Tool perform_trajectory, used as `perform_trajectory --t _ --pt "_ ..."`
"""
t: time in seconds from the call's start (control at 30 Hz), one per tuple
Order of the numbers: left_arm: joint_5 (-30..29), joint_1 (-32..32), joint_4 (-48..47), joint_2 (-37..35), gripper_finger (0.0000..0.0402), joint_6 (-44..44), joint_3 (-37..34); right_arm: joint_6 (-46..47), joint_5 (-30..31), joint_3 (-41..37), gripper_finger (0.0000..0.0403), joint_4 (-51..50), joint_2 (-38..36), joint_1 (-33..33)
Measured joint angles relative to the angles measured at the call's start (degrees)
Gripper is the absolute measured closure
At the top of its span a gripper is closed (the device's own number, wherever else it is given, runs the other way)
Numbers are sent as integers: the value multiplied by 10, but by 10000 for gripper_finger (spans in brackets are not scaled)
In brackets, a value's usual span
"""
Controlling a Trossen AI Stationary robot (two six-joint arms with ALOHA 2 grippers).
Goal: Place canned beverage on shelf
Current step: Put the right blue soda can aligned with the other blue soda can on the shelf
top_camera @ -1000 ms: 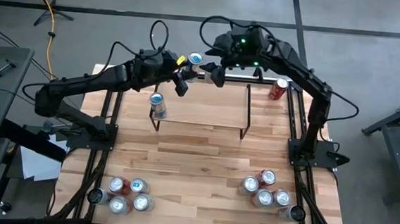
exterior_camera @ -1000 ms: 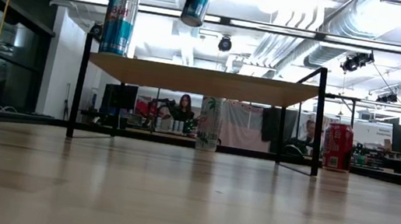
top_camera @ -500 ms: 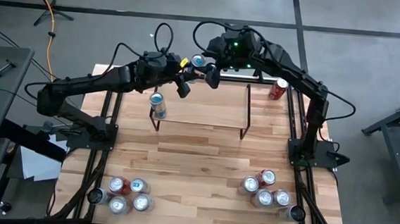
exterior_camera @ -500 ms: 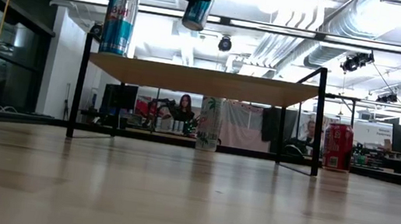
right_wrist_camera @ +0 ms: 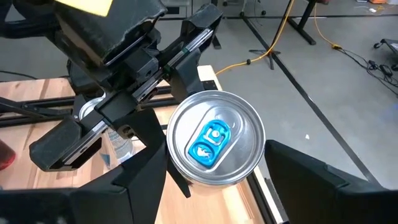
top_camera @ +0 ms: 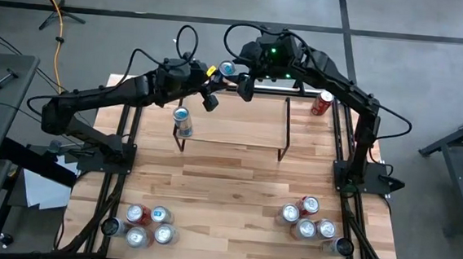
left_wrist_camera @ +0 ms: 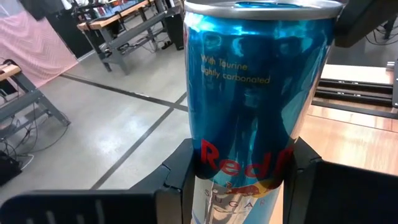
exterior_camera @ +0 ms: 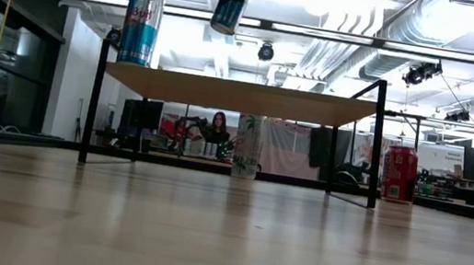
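Left pincer (left_wrist_camera: 239, 180) clamped on a blue can (left_wrist_camera: 255, 99), held aloft above the shelf (top_camera: 236, 122). Label reads "Red", "With Taurine", "lightly carbonated". Right pincer (right_wrist_camera: 205, 180) fingers spread on either side of the can's top, not closed. Second blue can (top_camera: 183, 122) stands on the shelf.

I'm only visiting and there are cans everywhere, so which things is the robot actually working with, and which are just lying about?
In use:
- blue can, gripped by the left gripper above the shelf's far side
- right gripper, fingers open either side of that can's top
- shelf, already bearing one blue can

Lying about:
- red can on the table to the right of the shelf
- can clusters at front left and front right
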Motion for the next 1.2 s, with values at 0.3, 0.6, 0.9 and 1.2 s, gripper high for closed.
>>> perform_trajectory --t 0.3,0.6,0.9,1.2 --pt "11 0 -1 0 312 7 0 3 27 0 47 1 0 1" --pt "15 0 4 0 314 11 0 58 30 0 27 -9 -1 1" --pt "17 0 14 0 314 11 0 50 -6 1 27 -2 3 2" --pt "16 0 18 0 314 11 1 61 -29 0 27 2 33 2"
